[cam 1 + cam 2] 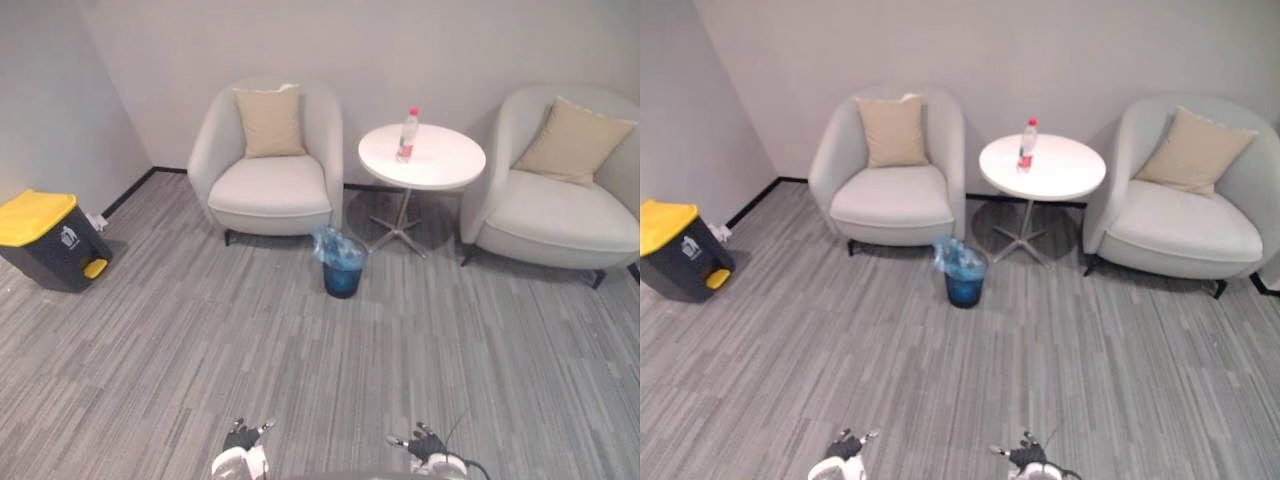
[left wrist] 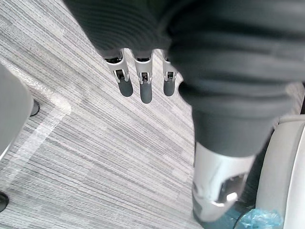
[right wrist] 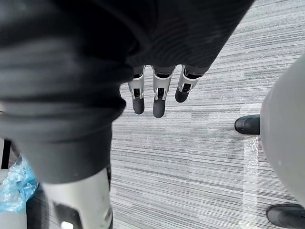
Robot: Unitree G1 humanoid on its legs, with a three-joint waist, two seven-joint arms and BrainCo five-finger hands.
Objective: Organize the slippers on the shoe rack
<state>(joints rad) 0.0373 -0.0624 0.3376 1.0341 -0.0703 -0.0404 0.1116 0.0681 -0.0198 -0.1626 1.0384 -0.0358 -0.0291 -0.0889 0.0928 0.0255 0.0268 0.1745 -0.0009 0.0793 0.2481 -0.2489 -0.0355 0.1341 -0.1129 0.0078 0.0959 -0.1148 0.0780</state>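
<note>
Ahead, grey carpet (image 1: 250, 340) runs to a round white table (image 1: 445, 165).

Left hand (image 1: 241, 437), right hand (image 1: 429, 441) held low (both uncurled).

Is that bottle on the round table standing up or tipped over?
Upright: the bottle stands on the table, red cap on top.

Floor (image 1: 300, 350) — matt, striped grey carpet; armchairs (image 1: 268, 190) smooth upholstery; table (image 1: 445, 160) top glossy white; bin liner (image 1: 340, 248) — crinkled plastic
</note>
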